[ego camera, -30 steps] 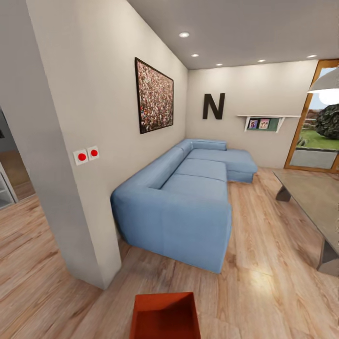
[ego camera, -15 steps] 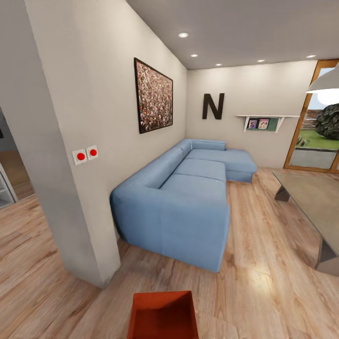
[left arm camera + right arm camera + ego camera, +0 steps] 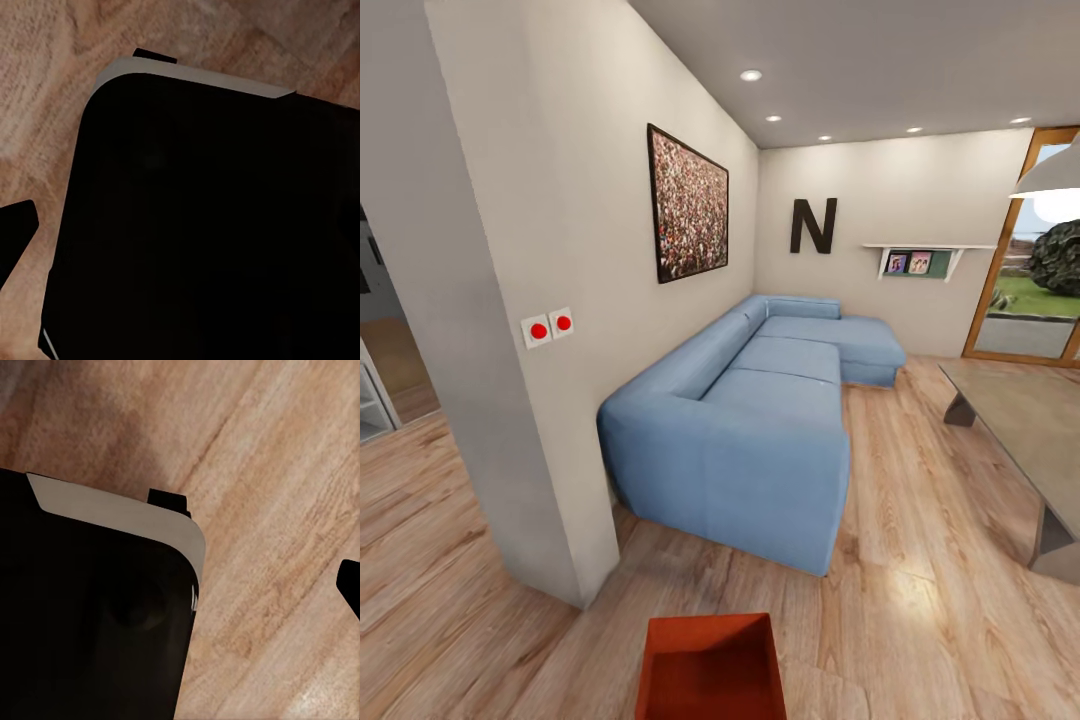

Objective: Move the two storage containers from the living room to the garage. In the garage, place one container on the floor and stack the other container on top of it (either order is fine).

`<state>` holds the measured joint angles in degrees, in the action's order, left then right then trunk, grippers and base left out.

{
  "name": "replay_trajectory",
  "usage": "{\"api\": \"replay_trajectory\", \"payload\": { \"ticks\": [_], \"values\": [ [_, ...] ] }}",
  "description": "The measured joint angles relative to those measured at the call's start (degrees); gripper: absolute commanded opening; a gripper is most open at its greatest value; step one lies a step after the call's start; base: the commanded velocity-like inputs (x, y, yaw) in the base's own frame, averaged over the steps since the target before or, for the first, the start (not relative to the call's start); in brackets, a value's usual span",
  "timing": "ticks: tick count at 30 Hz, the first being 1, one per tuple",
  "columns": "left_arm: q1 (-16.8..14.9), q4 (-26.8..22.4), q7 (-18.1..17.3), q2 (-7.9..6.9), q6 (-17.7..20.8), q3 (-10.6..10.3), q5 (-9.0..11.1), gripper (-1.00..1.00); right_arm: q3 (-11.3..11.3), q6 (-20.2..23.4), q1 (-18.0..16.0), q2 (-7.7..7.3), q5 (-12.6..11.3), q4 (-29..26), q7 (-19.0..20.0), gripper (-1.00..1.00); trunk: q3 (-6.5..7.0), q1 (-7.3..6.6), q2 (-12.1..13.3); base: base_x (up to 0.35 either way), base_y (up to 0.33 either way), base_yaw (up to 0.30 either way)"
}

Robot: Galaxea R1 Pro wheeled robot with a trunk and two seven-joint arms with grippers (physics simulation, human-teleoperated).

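- Storage container (image 3: 712, 665): orange-red, open top, at 6 o'clock in the head view, nearest thing, on the wood-plank floor (image 3: 920, 600); long axis toward 12.
- Fingers, both arms: cannot tell their spread or which arm is nearer.
- Sofa (image 3: 760, 420), 12 o'clock, well beyond.

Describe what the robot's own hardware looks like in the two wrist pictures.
Each wrist view shows a large matte black body with rounded corners and a pale grey bevelled edge. Small black tips poke in at the sides. No cables or markings are visible.
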<state>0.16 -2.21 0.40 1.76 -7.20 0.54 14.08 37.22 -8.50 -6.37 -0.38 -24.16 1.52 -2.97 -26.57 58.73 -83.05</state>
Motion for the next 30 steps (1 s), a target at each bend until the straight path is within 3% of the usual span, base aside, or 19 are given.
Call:
{"api": "replay_trajectory", "payload": {
  "ticks": [30],
  "values": [
    [0.0, 0.0, 0.1, 0.06, 0.0, 0.0, 0.1, 1.0, 0.2, 0.0, 0.0, -0.6, 0.2, 0.0, 0.0, 1.0, 0.0, 0.0, 0.0, 0.0, 0.0, 0.0]
  ]
}}
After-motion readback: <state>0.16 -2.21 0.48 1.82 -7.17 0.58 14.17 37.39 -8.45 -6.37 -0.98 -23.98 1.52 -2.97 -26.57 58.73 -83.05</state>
